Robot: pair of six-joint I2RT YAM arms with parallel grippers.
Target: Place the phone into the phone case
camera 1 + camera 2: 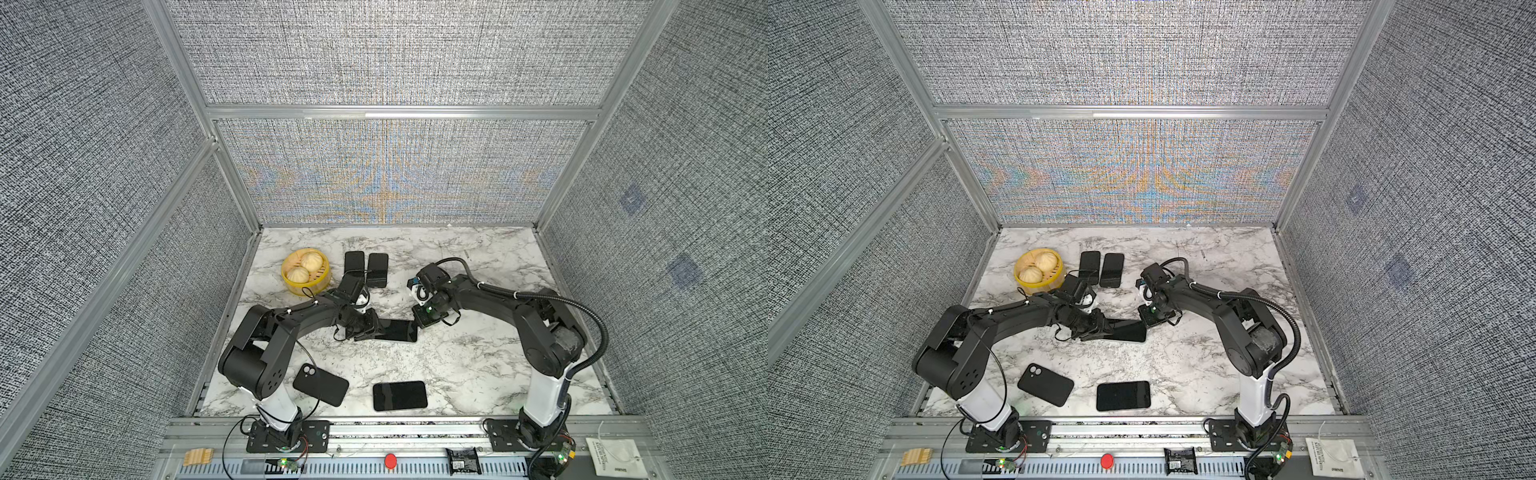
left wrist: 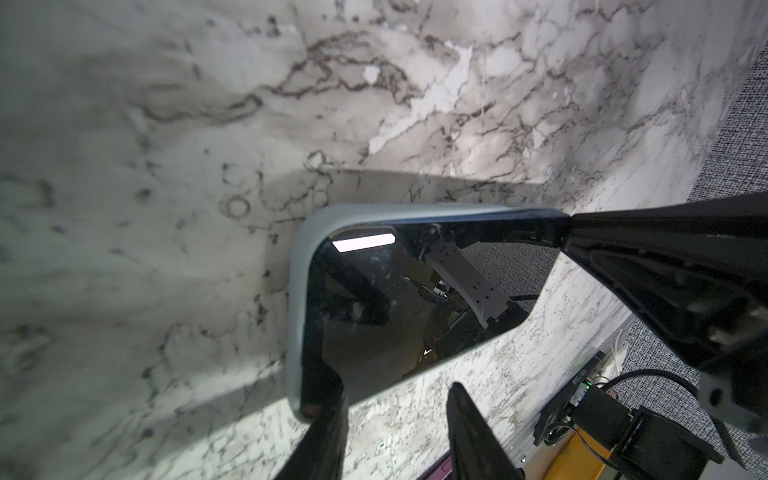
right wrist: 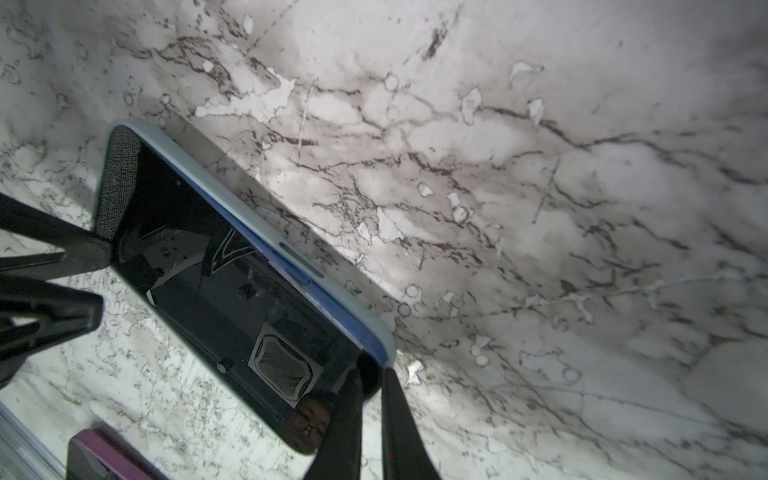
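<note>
1. The phone (image 1: 399, 331) lies screen up near the middle of the marble counter (image 1: 478, 365), with its long sides parallel to the counter's front edge. A pale blue rim (image 3: 249, 216) wraps its edges. It cannot be told whether this is a case or the phone's own frame, nor whether the phone lies flat.
2. The left gripper (image 1: 376, 329) is at the phone's left end. Its fingers (image 2: 326, 432) stand partly apart with only bare counter between them. One rests on the phone's front-left corner. The other sits just beside the front long side, not touching it. Nothing is clamped.
3. The right gripper (image 1: 417, 323) has its fingers (image 3: 399, 424) drawn almost together. They pinch the phone's back-right corner, one over the screen and one outside the rim.
4. Writing: no brand is legible on the phone. A paper sheet (image 1: 614, 455) lies on the rail before the counter's front-right corner, its print too small to read. The lettering on a black box (image 2: 579, 378) is also illegible.
5. Surroundings:
   - A yellow steamer basket (image 1: 309, 289) holding two buns (image 1: 311, 261) stands near the counter's left edge, toward the back.
   - Two black slabs (image 1: 377, 270), phones or cases, lie side by side just right of the basket. The left arm's wrist overlaps the nearer one.
   - A second phone (image 1: 321, 385) lies back up near the front-left corner, twin lenses showing.
   - A third phone (image 1: 400, 395) lies screen up at the middle of the front edge.
   - All of these lie well apart from the pinched phone.
</note>
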